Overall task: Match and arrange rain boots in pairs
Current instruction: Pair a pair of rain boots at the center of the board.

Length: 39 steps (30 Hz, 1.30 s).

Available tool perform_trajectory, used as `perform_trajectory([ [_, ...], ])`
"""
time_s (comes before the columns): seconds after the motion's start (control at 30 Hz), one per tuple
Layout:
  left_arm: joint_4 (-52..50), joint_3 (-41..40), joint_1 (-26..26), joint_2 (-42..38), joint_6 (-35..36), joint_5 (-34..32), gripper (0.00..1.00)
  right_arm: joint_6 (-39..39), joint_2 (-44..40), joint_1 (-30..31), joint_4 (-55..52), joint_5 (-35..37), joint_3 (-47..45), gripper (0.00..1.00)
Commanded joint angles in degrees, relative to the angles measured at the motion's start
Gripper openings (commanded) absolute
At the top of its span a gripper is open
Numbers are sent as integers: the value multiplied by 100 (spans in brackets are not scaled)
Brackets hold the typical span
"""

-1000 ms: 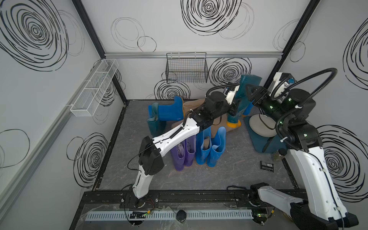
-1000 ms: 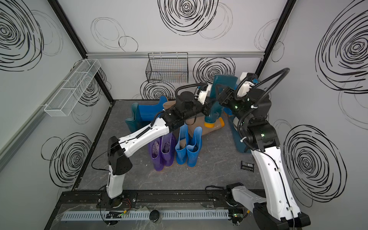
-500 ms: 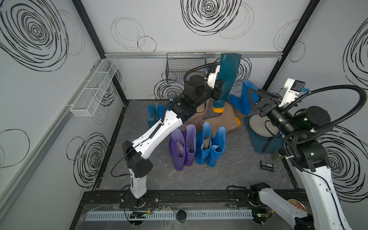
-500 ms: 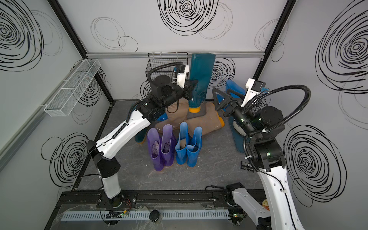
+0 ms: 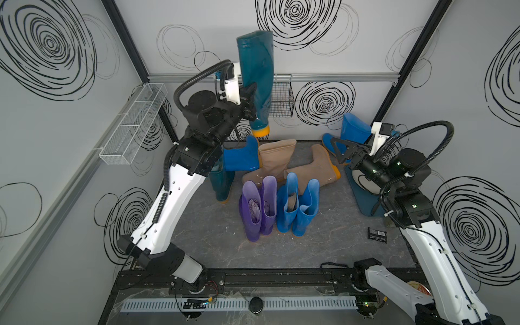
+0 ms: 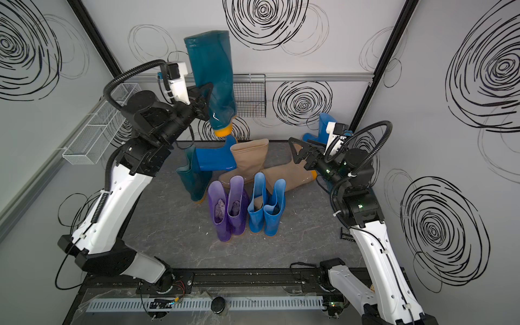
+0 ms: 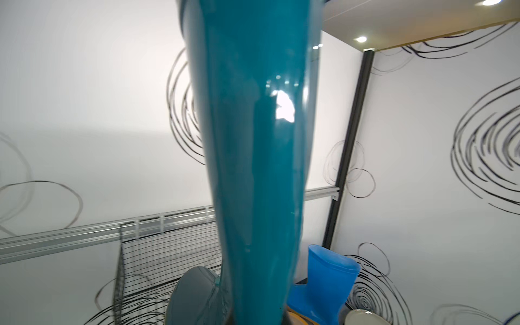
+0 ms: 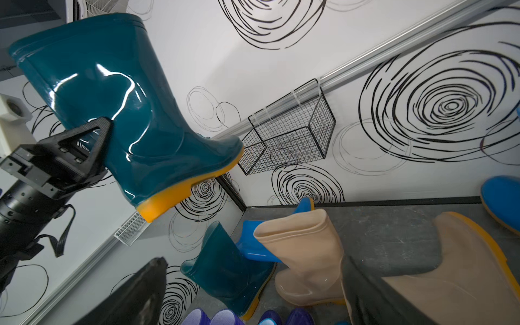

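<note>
Left claw [image 5: 249,102] is clamped on the shaft of a dark teal boot [image 5: 256,70], held high and sole down over the back of the worktop [image 5: 323,247]; the teal mate [image 5: 223,183] stands below beside the left arm, so that pair looks next; a loose blue boot [image 5: 242,157] lies on its side, apparently against the mate; purple pair [image 5: 259,205] and blue pair [image 5: 298,208] stand side by side at front centre, done; tan boots [image 5: 277,160] lie flat behind them, unpaired; last blue boot [image 5: 353,130] sits in the far right corner by the tray [image 5: 365,199]; right claw [image 5: 347,150] is wide and empty, near it; roughly two pairs of five are set.
</note>
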Motion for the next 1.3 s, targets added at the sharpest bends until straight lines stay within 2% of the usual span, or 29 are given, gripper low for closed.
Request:
perform_trajectory([
  [0.0, 344, -206, 332, -575, 434, -227, 0, 171, 95, 19, 407, -374, -219, 99],
  [0.37, -321, -1863, 2195, -1966, 852, -300, 0, 257, 466, 101, 562, -830, -551, 97],
  [0.57, -231, -2978, 2558, -2608, 995, -830, 0, 260, 617, 146, 672, -853, -667, 97],
  [0.67, -192, -3432, 2693, -2752, 1064, -814, 0, 243, 757, 175, 680, -948, -651, 97],
  [0.93, 788, -4956, 3156, -3069, 942, -248, 0, 90, 887, 243, 573, -934, -657, 96],
  [1.13, 1266, -5549, 3373, -2891, 1007, -66, 0, -100, 1048, 241, 417, -907, -658, 96],
  [1.27, 1746, -5802, 3480, -2570, 749, 122, 0, -154, 1220, 244, 387, -789, -684, 96],
])
